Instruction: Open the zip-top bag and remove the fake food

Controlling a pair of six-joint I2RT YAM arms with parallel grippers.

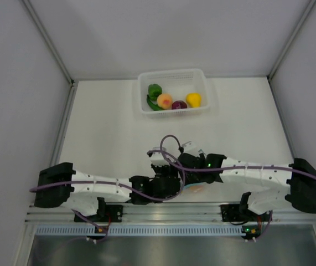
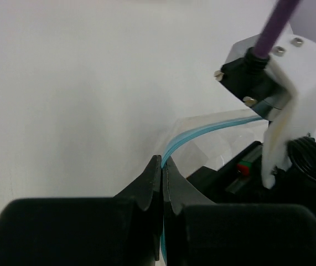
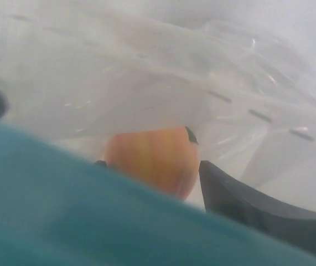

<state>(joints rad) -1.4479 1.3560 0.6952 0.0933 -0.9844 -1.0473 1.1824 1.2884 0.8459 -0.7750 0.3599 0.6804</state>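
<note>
- Left hand (image 2: 162,180) clamped tight on the zip-top bag's (image 2: 218,147) blue strip (image 2: 199,133).
- Right hand (image 1: 193,178): cannot tell its grip; peach fruit (image 3: 152,158) inside bag.
- 5 fake food pieces (image 1: 171,101) in basket (image 1: 171,72).

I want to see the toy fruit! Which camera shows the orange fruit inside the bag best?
The right wrist view: the orange fruit is big in the middle, inside the clear zip-top bag. The top view shows only an orange speck between the arms. The left wrist view shows just the bag's blue strip, no fruit.
</note>
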